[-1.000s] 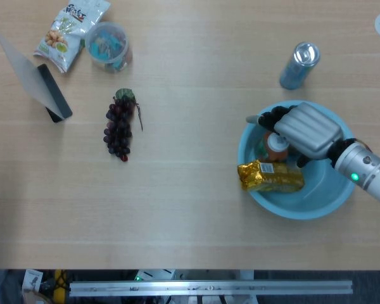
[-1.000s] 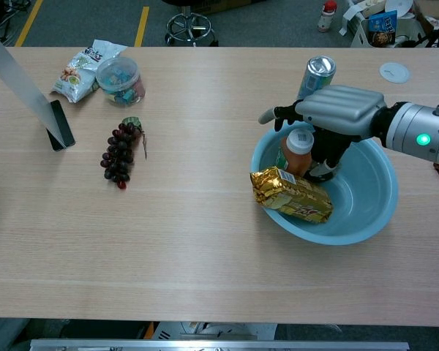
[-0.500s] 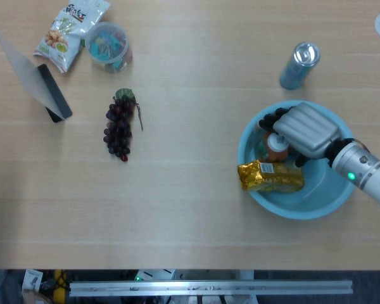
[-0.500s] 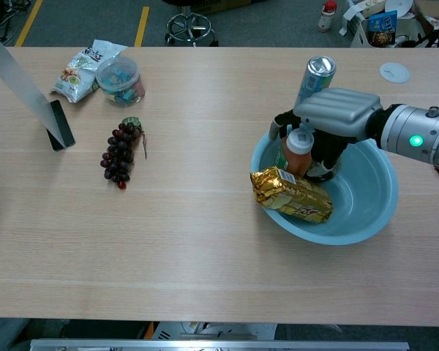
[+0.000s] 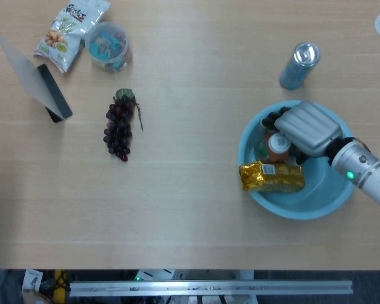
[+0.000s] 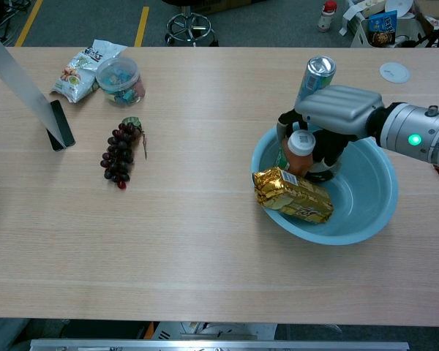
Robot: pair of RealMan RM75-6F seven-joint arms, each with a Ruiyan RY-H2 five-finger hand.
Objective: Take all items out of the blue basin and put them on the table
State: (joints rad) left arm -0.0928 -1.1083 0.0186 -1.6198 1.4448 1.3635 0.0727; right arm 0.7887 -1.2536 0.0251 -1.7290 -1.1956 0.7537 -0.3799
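Right hand: the grey right hand (image 6: 336, 111) sits over the far left part of the round blue plastic basin (image 6: 373, 201); its dark fingers (image 6: 287, 121) curl around the white-capped bottle (image 6: 298, 151), grasping it
Bottle: upright inside the basin, between the fingers
Gold foil snack packet (image 6: 293, 195): just below the fingers, lying across the basin's near left rim
Tall blue drink can (image 6: 314, 77): on the wooden tabletop (image 6: 205, 219), just behind the hand
Left hand: only fingertips seen, at the left edge

Blue basin (image 6: 366, 212), gold pkt (image 6: 293, 196), white-cap btl (image 6: 300, 150).
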